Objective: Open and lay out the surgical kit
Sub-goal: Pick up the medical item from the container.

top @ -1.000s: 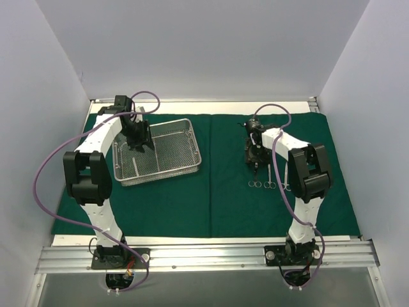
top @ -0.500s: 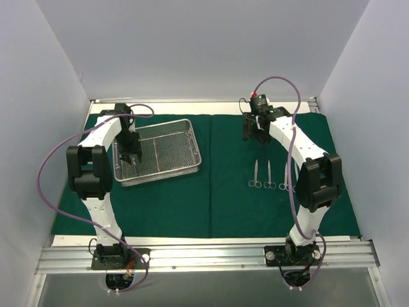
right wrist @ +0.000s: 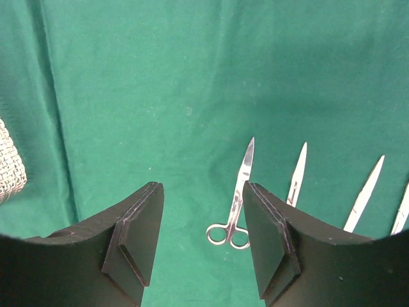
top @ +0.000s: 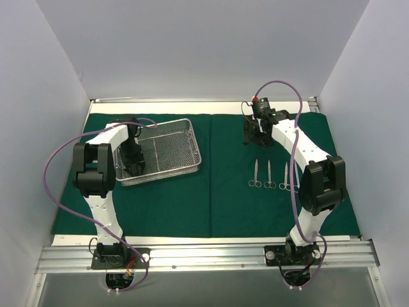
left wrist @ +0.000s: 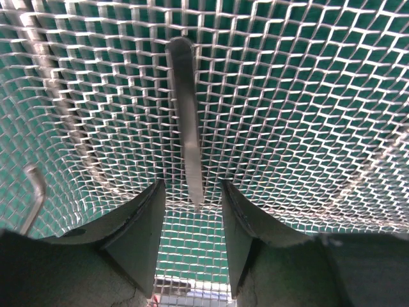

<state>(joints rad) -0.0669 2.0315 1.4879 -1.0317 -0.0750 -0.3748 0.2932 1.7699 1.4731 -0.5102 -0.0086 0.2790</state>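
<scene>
**Laying-out stage, seen from behind the arms.** The dark green cloth wrap [top: 211,204] lies spread flat over the table, and the rectangular silver wire-mesh tray [top: 172,150] sits on its left half. On the right half, slim steel ring-handled instruments [top: 270,175] lie side by side in a row, rings toward the arm bases; the right wrist view shows four blades.

The left gripper [top: 131,161] is down inside the tray. Its jaws are about half open and grip nothing, and its dark fingers [left wrist: 137,224] flank the near end of one flat steel instrument [left wrist: 185,115] resting on the mesh. The right gripper [top: 255,134] hangs over the cloth beyond the row, jaws likewise half open and empty.

The step in hand appears to be the pick from the tray. Done well, the fingers drop until they bracket the shank squarely and close across its narrow width. They then lift straight up so the tip does not snag the mesh.
</scene>
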